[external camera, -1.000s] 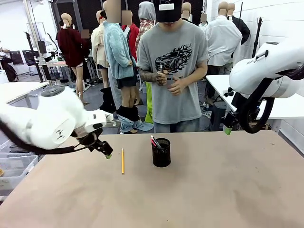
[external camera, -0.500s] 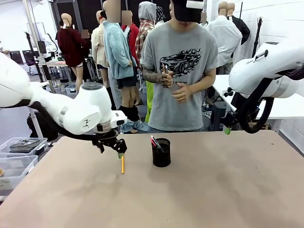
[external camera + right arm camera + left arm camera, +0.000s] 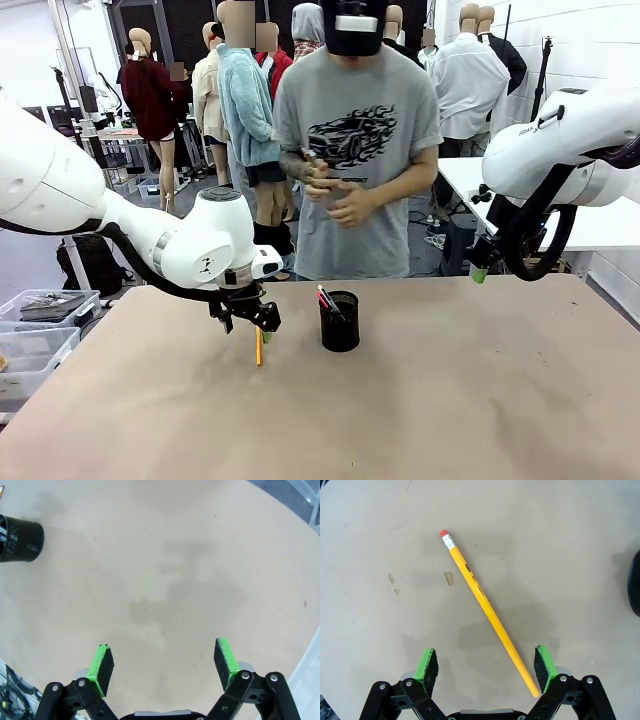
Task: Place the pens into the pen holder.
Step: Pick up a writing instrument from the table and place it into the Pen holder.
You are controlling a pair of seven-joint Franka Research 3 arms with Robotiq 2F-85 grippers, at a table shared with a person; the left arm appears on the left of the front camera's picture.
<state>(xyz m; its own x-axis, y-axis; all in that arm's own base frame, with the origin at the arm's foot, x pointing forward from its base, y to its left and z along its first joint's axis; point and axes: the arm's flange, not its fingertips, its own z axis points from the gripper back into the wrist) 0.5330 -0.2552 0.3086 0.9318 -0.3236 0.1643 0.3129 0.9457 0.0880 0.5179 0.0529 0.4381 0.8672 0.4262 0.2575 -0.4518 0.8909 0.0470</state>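
Yellow pencil [image 3: 485, 611] lies flat on bench [image 3: 450, 400], at 9 o'clock of pen holder [image 3: 339, 322], where other pens [image 3: 326, 298] stand. Your left gripper [image 3: 485, 656], spread wide, hangs over its tip end, poised to pinch. Right gripper [image 3: 162, 662] wide, empty, parked clear at 3 o'clock.

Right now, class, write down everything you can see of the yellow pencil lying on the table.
The pencil is yellow-orange, wooden-looking, with a pink eraser in a silvery band and small dark print on its side. It lies flat on the tan table, whole, left of the pen holder and apart from it. The left claw hangs open over its other end, which lies close beside one green pad; contact there is unclear.
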